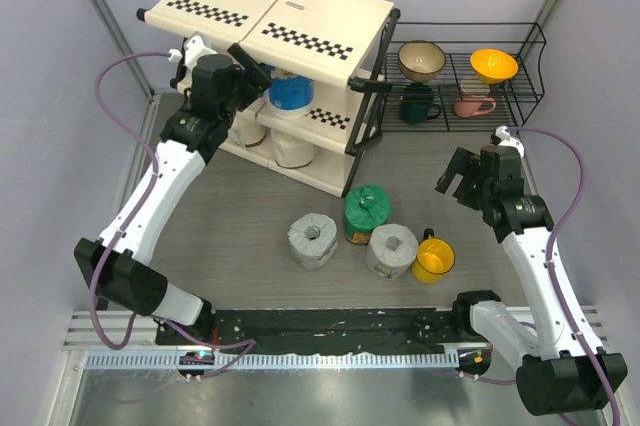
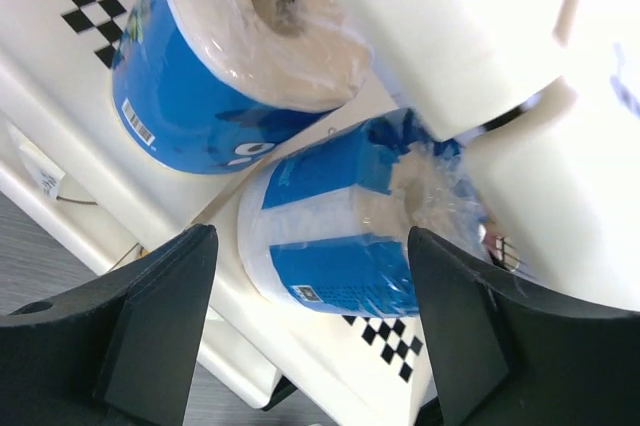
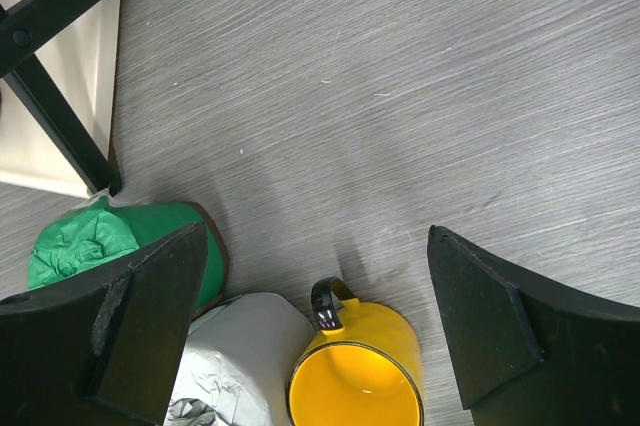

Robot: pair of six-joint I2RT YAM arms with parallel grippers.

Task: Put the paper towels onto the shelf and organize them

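The left claw gaped empty before two blue-and-white rolls, grouped side by side by colour on what seemed the middle tier of the shelf. The right claw, open and empty too, hung near the yellow mug on the table, likely ready to pick.

The yellow mug stands upright on the grey wood-grain table, open end up. In the right wrist view it lies under the right gripper, between the two finger lines and closer to the right-hand finger, with its black handle on the fingertip side. The black wire rack stands beyond the same gripper, well apart from it. It holds a tan bowl and an orange bowl at the rear, and a dark green mug and a pink mug in front.
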